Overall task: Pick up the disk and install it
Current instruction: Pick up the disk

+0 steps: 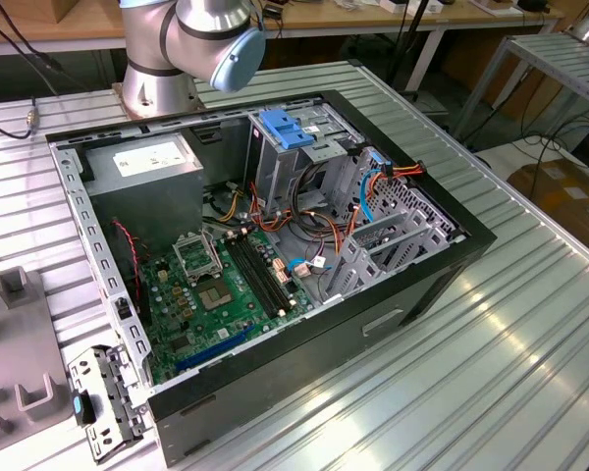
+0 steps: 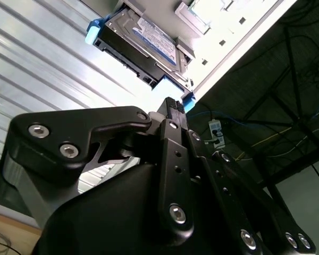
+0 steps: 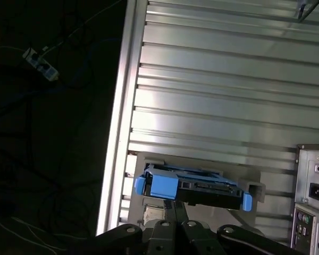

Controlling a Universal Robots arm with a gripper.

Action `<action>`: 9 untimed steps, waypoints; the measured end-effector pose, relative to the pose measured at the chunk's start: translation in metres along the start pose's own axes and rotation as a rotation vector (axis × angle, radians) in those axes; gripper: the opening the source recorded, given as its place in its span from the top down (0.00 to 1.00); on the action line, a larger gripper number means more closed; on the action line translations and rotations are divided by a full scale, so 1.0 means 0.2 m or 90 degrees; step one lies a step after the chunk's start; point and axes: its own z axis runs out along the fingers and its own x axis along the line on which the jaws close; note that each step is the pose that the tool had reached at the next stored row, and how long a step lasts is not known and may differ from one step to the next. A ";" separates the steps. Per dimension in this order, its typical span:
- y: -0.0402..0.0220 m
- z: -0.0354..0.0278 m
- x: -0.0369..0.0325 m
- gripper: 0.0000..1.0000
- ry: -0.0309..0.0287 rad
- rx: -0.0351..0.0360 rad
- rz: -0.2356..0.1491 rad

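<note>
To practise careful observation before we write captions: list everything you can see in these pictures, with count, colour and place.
disk: one, dark with blue rails, on the holder at the table's edge
holder: one, grey, under the disk
table: one, silver, ribbed, under everything
case: one, black, open, on the table
motherboard: one, green, inside the case
power supply: one, grey, inside the case, near the arm's base
latch: one, light blue, atop the drive cage
cables: several, orange, red and blue, inside the case
box: one, brown, off the table at the exterior view's right
arm: one, silver with a blue cap, beyond the case
gripper: one, black, well above the disk
</note>
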 end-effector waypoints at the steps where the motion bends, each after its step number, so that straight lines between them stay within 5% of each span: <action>1: 0.000 0.000 0.000 0.89 0.0001 0.0000 -0.002; 4: 0.000 0.000 0.000 0.89 0.0004 0.0000 -0.011; 9: 0.000 0.000 0.000 0.89 0.0026 0.0000 -0.061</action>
